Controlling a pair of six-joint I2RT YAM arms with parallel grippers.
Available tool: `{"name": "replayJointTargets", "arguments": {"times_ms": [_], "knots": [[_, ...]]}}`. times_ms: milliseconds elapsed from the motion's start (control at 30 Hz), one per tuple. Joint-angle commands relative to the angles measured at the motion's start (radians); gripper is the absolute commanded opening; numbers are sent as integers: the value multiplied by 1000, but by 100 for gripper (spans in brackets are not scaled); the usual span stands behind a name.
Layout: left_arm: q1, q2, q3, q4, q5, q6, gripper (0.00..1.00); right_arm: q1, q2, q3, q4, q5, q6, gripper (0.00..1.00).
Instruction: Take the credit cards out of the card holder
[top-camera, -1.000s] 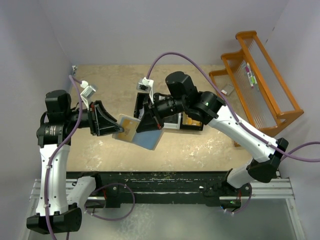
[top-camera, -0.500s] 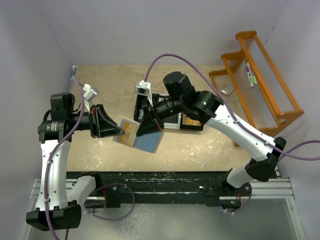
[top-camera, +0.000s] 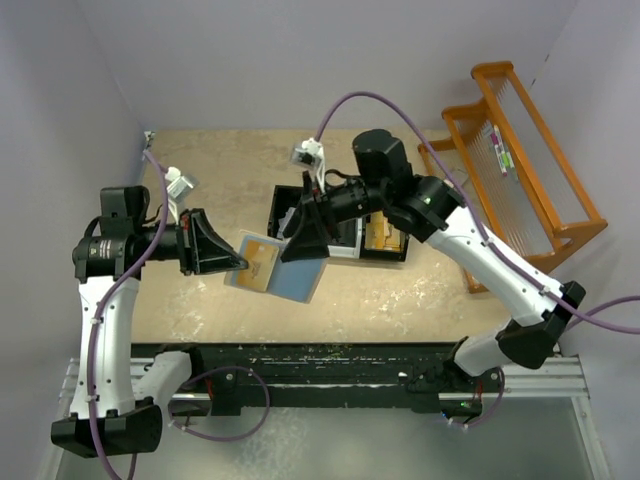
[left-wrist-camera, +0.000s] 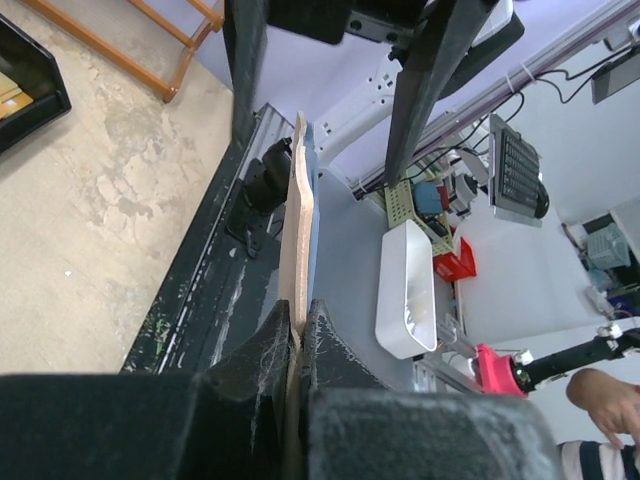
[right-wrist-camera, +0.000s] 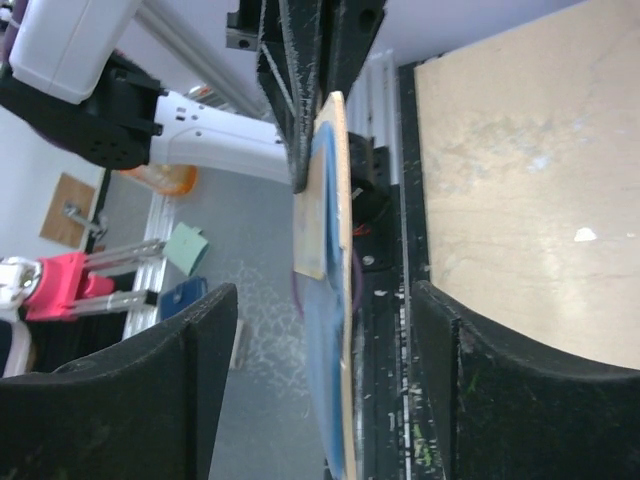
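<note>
The card holder (top-camera: 290, 275) hangs open above the table, pale blue inside, with a yellowish credit card (top-camera: 262, 258) showing on its left half. My left gripper (top-camera: 237, 263) is shut on the holder's left edge. In the left wrist view the black fingers (left-wrist-camera: 275, 345) pinch the tan and blue card holder (left-wrist-camera: 300, 210), which shows edge-on. My right gripper (top-camera: 305, 240) stands open astride the holder's upper right part. In the right wrist view the card holder (right-wrist-camera: 335, 330) sits edge-on between the spread fingers (right-wrist-camera: 470, 380) without touching them, and the card (right-wrist-camera: 312, 235) lies against its blue face.
A black three-compartment tray (top-camera: 280, 195) lies on the table behind the grippers, with tan cards (top-camera: 385, 238) in its right end. An orange wire rack (top-camera: 520, 150) stands at the right wall. The table's near edge and a black rail (top-camera: 330, 360) run below the holder.
The left gripper has closed on the holder's left edge. The right gripper has opened, let go of the holder and lifted slightly up and to the right.
</note>
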Motion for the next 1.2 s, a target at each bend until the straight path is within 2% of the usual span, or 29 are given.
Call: {"name": "replayJointTargets", "arguments": {"times_ms": [0,167,233,300,367,433,533,600,700,833,1067,1167], "knots": [[-1,36,42,65,18,-81,0,-88,-78,-37,133,-21,99,75],[0,25,34,233,-111,-226,0,-166,-173,-98,215,206,255,77],[0,-2,26,325,-165,-269,0,-166,-193,-112,233,229,304,76],[0,-30,-14,499,-196,-403,0,-165,-204,-114,244,276,318,74],[0,-35,-32,605,-217,-482,0,-164,-225,-150,288,250,349,71],[0,-25,-32,651,-242,-519,0,-154,-261,-242,424,225,437,68],[0,-17,-56,708,-253,-563,0,-114,-307,-414,680,269,599,60],[0,-28,-103,799,-247,-642,0,-84,-300,-488,786,280,661,58],[0,-46,-153,915,-244,-744,0,-41,-270,-492,812,291,658,57],[0,-47,-161,938,-242,-762,0,14,-233,-494,877,302,671,56],[0,-50,-195,1057,-198,-901,0,21,-180,-492,871,313,677,50],[0,-70,-201,1105,-205,-948,0,21,-187,-491,810,312,665,49]]}}
